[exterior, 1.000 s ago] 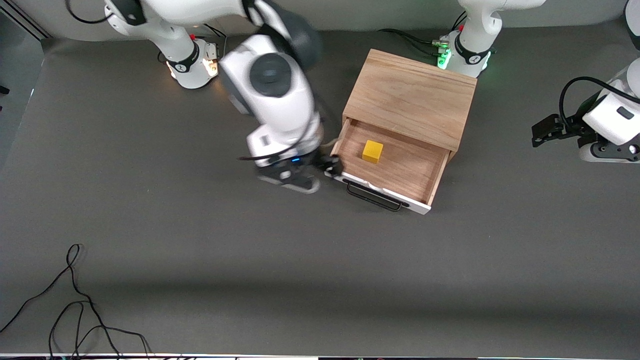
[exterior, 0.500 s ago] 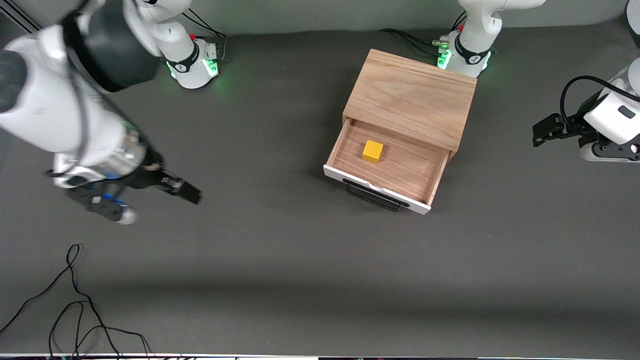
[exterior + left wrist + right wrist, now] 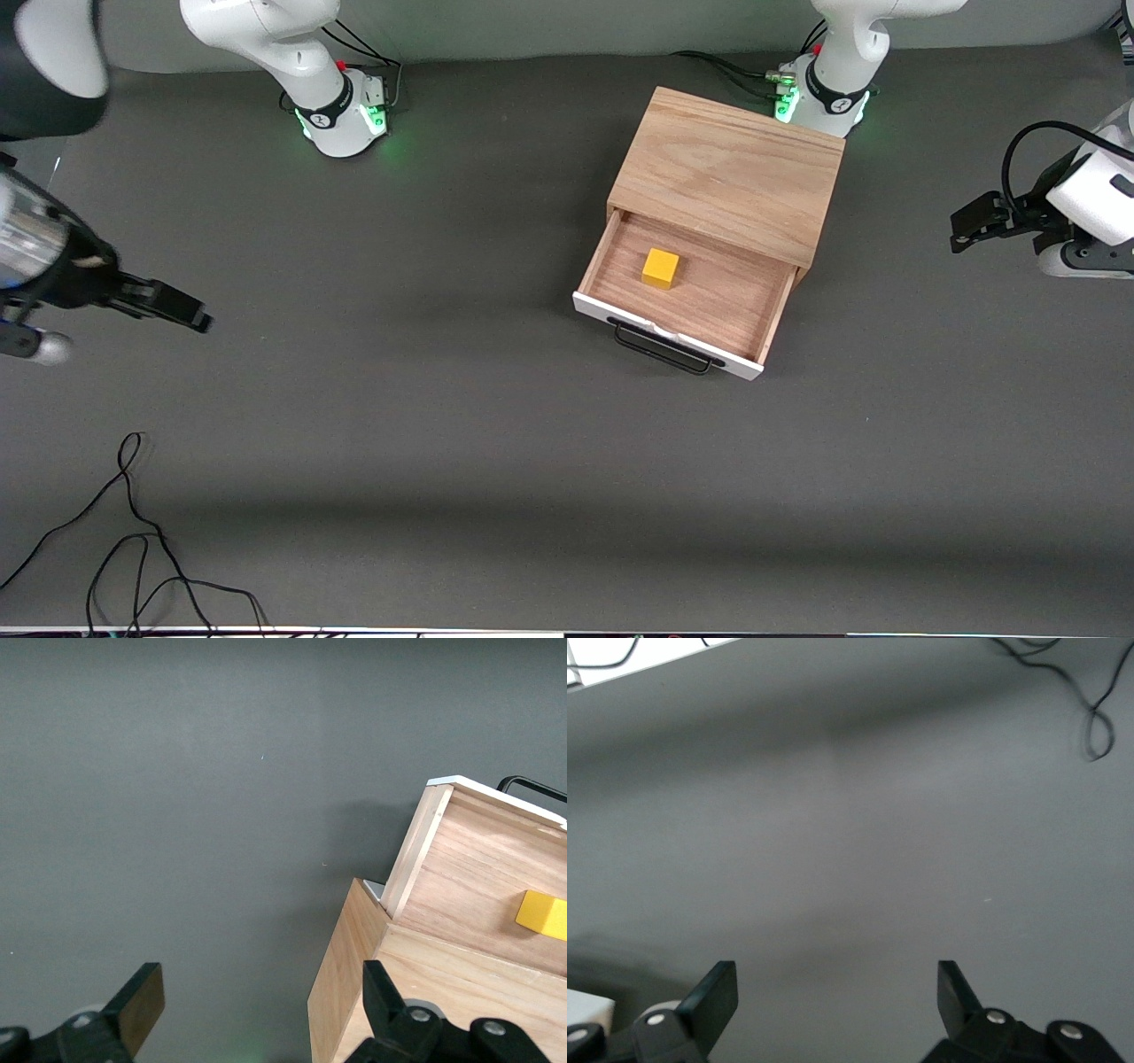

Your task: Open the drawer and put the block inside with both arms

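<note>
- Tools first: the right tool (image 3: 190, 316) hangs over bare tabletop (image 3: 443, 461) at the right arm's end, well apart from the cabinet (image 3: 726, 168). Its two fingers stand wide apart and hold nothing.
- The left tool (image 3: 970, 226) is up over the left arm's end of the tabletop. Its fingers are spread wide too, and it is empty.
- The drawer (image 3: 709, 297) is pulled out of the cabinet, with its white front and black handle (image 3: 663, 350) on the side nearer the front camera.
- The block (image 3: 661, 268) sits on the wood floor inside the drawer, close to the cabinet's edge.
- It looks like the job is done: drawer open, block in.
- Next, I think, both arms only need to wait out of the way. Nothing needs picking up.
</note>
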Controlling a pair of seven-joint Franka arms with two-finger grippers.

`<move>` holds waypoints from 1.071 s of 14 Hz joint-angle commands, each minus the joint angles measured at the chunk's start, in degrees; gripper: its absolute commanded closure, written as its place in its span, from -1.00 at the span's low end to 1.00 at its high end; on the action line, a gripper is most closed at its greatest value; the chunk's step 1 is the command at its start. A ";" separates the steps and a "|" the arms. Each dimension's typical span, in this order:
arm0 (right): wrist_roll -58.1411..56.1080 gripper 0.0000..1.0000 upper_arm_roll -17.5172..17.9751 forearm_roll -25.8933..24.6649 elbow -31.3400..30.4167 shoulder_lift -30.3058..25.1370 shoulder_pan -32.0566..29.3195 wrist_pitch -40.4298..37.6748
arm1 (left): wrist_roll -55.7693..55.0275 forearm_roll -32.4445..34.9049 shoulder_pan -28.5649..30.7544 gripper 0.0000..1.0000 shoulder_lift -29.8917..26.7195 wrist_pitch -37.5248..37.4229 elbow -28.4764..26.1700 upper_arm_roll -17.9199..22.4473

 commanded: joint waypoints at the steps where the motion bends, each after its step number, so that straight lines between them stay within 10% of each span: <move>1: -8.75 -1.00 0.19 -1.14 -7.09 -5.93 -2.82 2.63 | 0.98 -0.07 0.15 -1.00 -0.05 -1.20 0.85 -0.08; 4: -8.68 -1.00 1.76 -3.40 -7.00 -7.07 -3.26 0.17 | 0.98 0.01 0.15 -1.00 0.04 -1.29 0.59 -0.08; 7: -7.28 -1.00 15.01 -4.83 -10.67 -10.57 -12.56 -1.25 | 0.98 -0.07 0.07 -1.00 -0.05 -1.29 0.33 -0.08; 15: -5.42 -1.00 14.96 -3.77 -12.01 -11.91 -14.77 -0.01 | 0.98 0.01 -0.02 -1.00 0.22 -1.20 0.24 -0.08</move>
